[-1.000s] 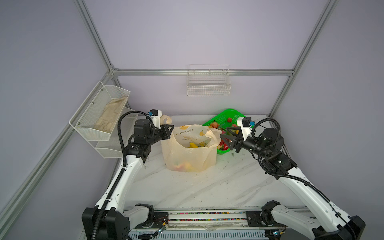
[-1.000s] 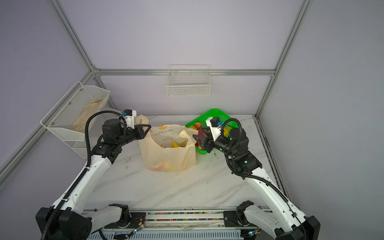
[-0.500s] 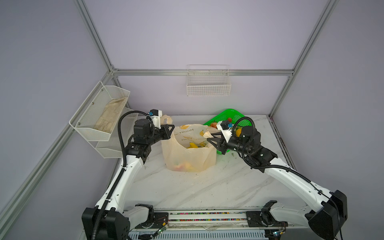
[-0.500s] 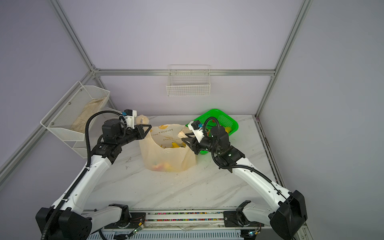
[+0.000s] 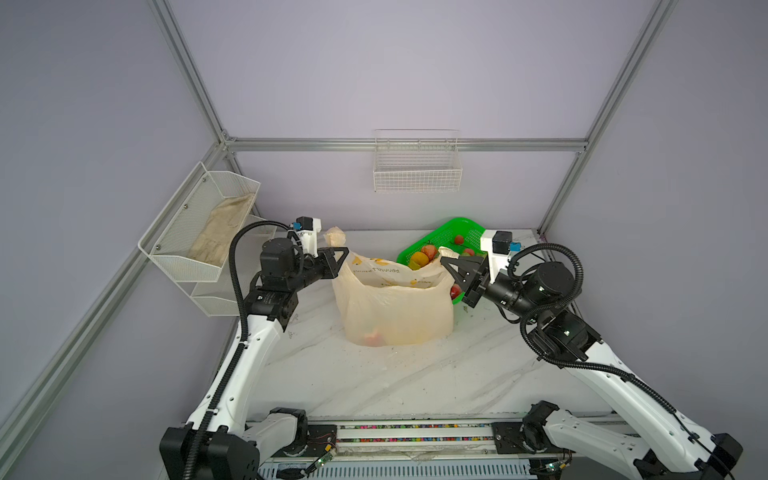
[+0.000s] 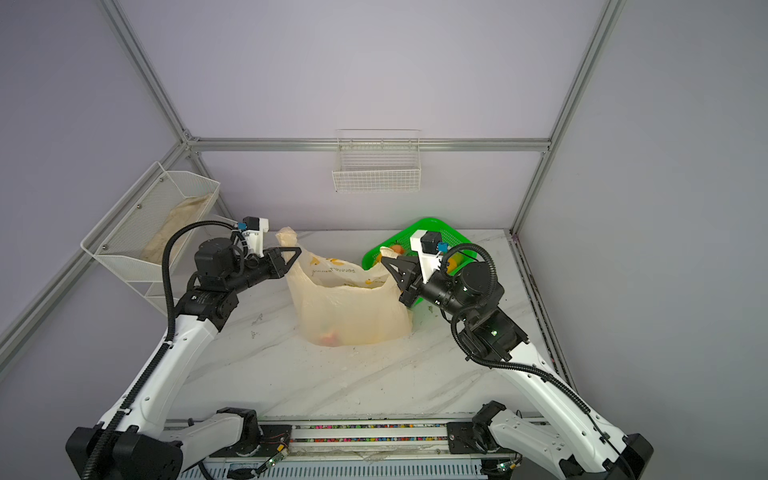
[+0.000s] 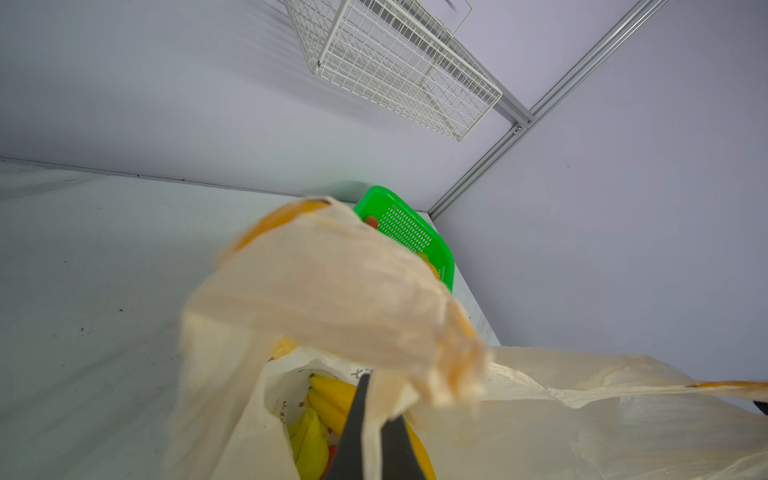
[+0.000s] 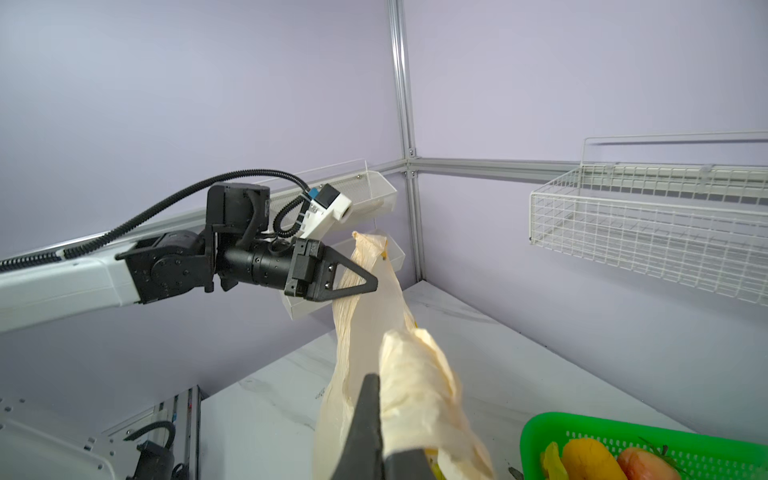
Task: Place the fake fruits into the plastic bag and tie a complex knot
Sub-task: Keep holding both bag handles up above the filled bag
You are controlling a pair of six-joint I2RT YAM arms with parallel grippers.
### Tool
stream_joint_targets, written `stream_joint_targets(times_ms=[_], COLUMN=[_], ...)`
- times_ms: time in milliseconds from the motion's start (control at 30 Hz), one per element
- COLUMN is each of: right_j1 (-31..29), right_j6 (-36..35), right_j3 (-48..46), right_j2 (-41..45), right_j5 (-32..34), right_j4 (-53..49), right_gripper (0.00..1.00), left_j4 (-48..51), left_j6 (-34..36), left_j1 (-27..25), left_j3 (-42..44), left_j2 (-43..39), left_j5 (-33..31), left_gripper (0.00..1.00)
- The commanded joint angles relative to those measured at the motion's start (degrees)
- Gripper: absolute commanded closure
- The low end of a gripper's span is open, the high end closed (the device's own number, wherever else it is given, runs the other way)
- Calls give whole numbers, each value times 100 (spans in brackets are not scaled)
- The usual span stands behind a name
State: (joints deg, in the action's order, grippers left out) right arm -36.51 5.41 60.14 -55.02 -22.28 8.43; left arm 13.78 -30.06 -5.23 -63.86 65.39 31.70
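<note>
- White marble-look tabletop (image 5: 374,374): flat, matt, grey-veined, flecked with dark specks.
- Plastic bag (image 5: 395,307) upright in the middle of that surface, between the two grippers. Thin, crinkled, translucent cream film with yellow banana prints and dark lettering. Mouth stretched wide from side to side.
- Green basket (image 5: 471,232) just behind the bag's right side, whether touching it or not impossible to tell. Rigid bright plastic, slotted mesh walls, rounded rim.
- Left gripper (image 5: 344,250) at the bag's upper left corner, black triangular fingers pressed together and pinching the left handle loop (image 5: 336,236). Bunched tip of that loop poking up past the fingers, plain in the right wrist view (image 8: 370,245).
- Right gripper (image 5: 442,259) at the bag's upper right corner, in front of the basket, likewise clamped tight on the right handle loop (image 5: 446,250). Crumpled film draped over one fingertip in the right wrist view (image 8: 415,374).
- Both handle loops held well apart, the right higher than the left, bag body hanging slack beneath.
- Fake fruits, glossy and smooth:
  - Yellow bananas (image 7: 328,399) inside the bag, below the left gripper.
  - Reddish fruit (image 5: 372,336) at the bag's bottom, blurred through the film.
  - Orange-pink fruit (image 5: 430,250) and small red fruit (image 5: 459,240) in the basket, beside the right gripper.
</note>
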Motion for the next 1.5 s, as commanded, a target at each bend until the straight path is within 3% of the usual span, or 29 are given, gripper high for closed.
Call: stream_joint_targets(times_ms=[0,200,367,633,800,900,1033,1333,1467], right_j1=[-29,-31,16,336,373,373,397,662,713], right_j6=[370,354,102,0,-174,-347,-535,-736,-729], right_j3=[183,87,103,188,197,252,325,424,447], right_j2=[15,22,-126,-545,-822,-824,-739,-708,-742], right_j5=[637,1700,2506,2412,2091,1959,1877,850,756], right_j4=[158,-152,-418,-702,-916,-919,-931,-967,-964], right_gripper=[100,100,100,100,94,95,100,100,100], left_j4=[-519,-1101,-1372,-1422,-1422,-1303,-545,579,984], left_j6=[-348,-864,-861,-572,-436,-180,671,2208,2571], left_j1=[51,-201,-482,-680,-716,-716,-716,-711,-707], left_j3=[-622,-664,-547,-15,531,649,463,-38,-355], left_j2=[-103,206,106,-492,-670,-796,-1037,-1291,-1171], left_j5=[451,1080,1112,618,563,572,116,-855,-1108], left_gripper=[100,100,100,98,96,89,74,36,30])
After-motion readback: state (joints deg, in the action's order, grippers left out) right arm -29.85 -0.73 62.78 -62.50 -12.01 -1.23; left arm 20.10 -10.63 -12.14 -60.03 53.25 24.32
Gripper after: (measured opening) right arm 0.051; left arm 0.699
